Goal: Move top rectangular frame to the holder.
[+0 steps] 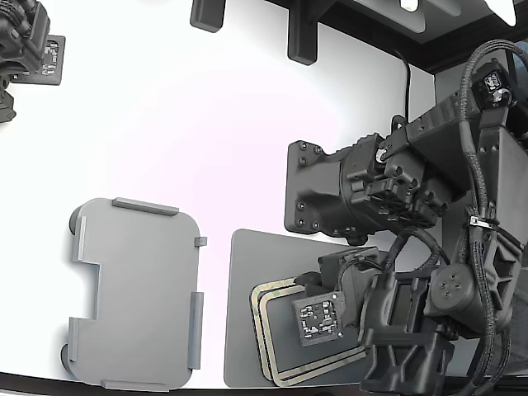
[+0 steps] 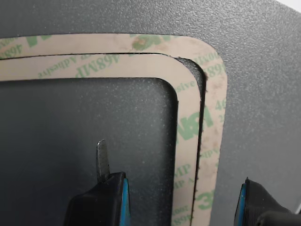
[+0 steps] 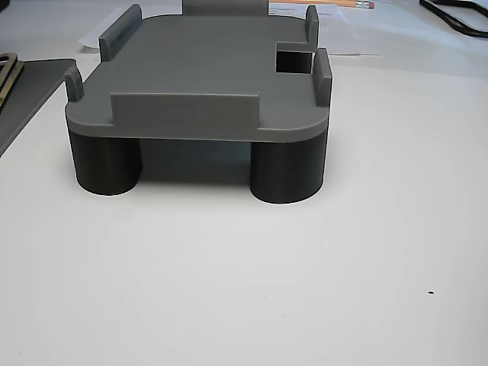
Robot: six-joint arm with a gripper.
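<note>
Two alike beige frames lie stacked and slightly offset on a dark grey mat (image 2: pixel 263 70). The top rectangular frame (image 2: pixel 94 68) sits shifted inward over the lower frame (image 2: pixel 214 122); both also show in the exterior view (image 1: pixel 266 318) under my arm. My gripper (image 2: pixel 176 176) is open and straddles one side of the frames near a corner. One finger with a thin metal blade (image 2: pixel 101 160) is over the open middle, and the other finger (image 2: pixel 256 200) is outside the frames. The grey holder (image 1: pixel 136 289) stands empty at the exterior view's left, also in the other view (image 3: pixel 198 76).
My arm (image 1: pixel 412 239) fills the exterior view's right and hides most of the mat (image 1: pixel 243 272). A second arm (image 1: pixel 25 41) sits at the top left corner. Dark brackets (image 1: pixel 301 37) stand at the table's far edge. White tabletop lies between mat and holder.
</note>
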